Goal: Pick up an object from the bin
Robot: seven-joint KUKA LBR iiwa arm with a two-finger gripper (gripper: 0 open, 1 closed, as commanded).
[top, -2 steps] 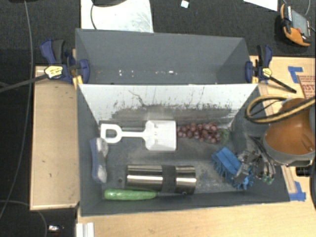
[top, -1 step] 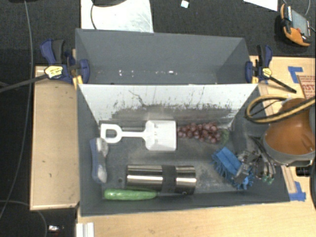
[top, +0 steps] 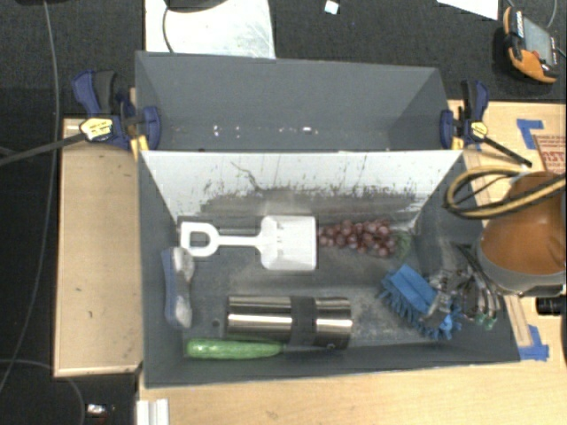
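Wrist (top: 518, 255) beside blue brush (top: 407, 292) (far right)

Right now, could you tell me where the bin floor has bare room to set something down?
The widest bare patch is mid-floor, bordered by the white shovel and dark red grapes behind, the steel cylinder in front and the blue brush on the view's right. The right front corner is crowded by the claw and brush.
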